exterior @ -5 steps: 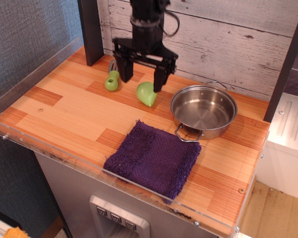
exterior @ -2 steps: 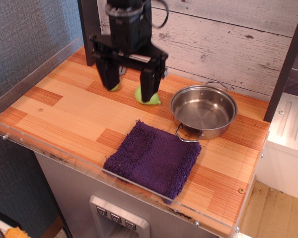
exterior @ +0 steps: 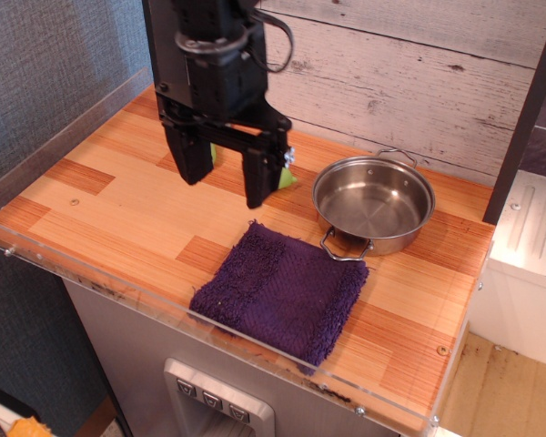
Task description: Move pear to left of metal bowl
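The light green pear (exterior: pixel 287 178) lies on the wooden counter just left of the metal bowl (exterior: pixel 393 240); only a sliver of it shows behind my right finger. The bowl is shiny, empty, with two wire loop handles. My black gripper (exterior: pixel 223 175) is open and empty, fingers pointing down. It appears raised above the counter, in front of and slightly left of the pear, which it does not hold. The gripper body hides most of the pear.
A purple towel (exterior: pixel 282 289) lies at the counter's front, below the bowl. A bit of a green spatula handle (exterior: pixel 215 155) peeks between the fingers. A clear acrylic guard (exterior: pixel 55 137) rims the counter. A wood-plank wall and a dark post (exterior: pixel 528 109) stand behind.
The open gripper has moved left and toward the camera, away from the pear. The pear stays on the counter left of the bowl and is now mostly hidden by the gripper.
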